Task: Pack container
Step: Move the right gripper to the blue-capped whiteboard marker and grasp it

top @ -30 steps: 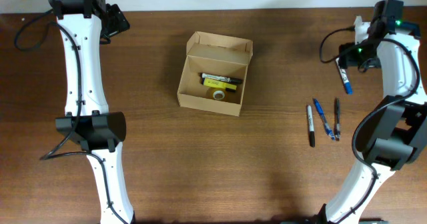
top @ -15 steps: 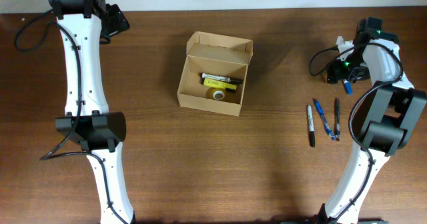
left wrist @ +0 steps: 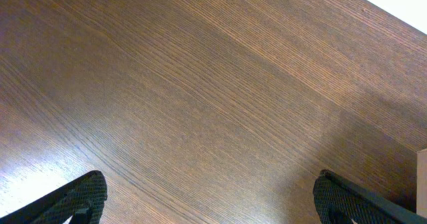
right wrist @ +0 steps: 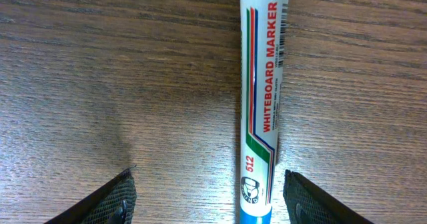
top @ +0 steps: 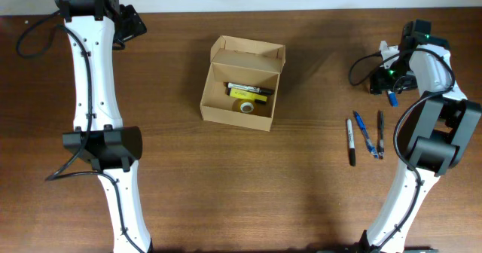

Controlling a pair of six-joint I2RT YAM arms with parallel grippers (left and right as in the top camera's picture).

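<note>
whiteboard marker (right wrist: 263,97), both ends off-frame

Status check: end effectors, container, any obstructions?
Left end effector open, empty. Right end effector open, straddling whiteboard marker. Container lid up, items inside. Nothing between them.

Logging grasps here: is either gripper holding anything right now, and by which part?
Nothing is held. The right gripper has open fingers straddling the whiteboard marker lying on the table, not clamping it; the left gripper is open over bare wood.
</note>
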